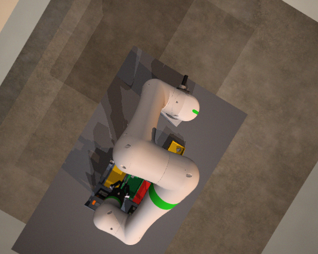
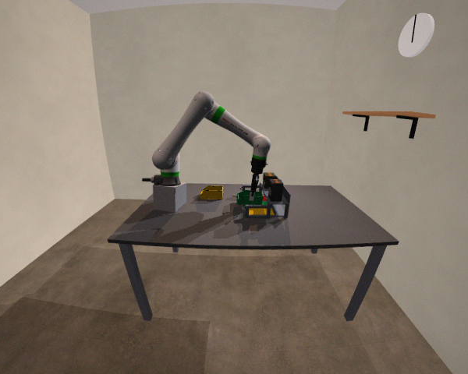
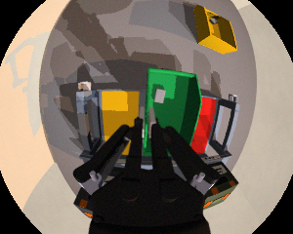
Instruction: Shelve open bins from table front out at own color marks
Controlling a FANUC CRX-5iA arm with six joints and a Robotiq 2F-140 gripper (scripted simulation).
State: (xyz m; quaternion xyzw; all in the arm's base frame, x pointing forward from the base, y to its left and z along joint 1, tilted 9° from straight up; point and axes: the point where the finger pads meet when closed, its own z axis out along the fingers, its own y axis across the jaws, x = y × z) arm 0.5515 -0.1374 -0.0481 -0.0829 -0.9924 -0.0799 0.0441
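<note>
The green open bin (image 1: 134, 184) (image 2: 246, 198) (image 3: 178, 93) is at the shelf's middle place, between the yellow mark (image 1: 115, 174) (image 2: 258, 211) (image 3: 119, 104) and the red mark (image 1: 141, 191) (image 3: 204, 124). A grey part (image 3: 159, 96) lies in it. Its front reaches out past the shelf front. Whether it stands on the shelf floor cannot be told. My gripper (image 2: 252, 195) (image 3: 146, 113) is slightly open, its fingertips on either side of the bin's left wall in the wrist view. The yellow open bin (image 1: 173, 146) (image 2: 212, 194) (image 3: 220, 44) stands on the table with a grey part inside.
The shelf (image 2: 287, 209) (image 3: 82, 114) has a side frame at each end. Dark boxes with orange labels (image 2: 275, 191) (image 3: 226, 186) stand on its upper board, close behind the gripper. The arm's grey base block (image 2: 168, 197) is beyond the yellow bin. My arm hides part of the shelf from above.
</note>
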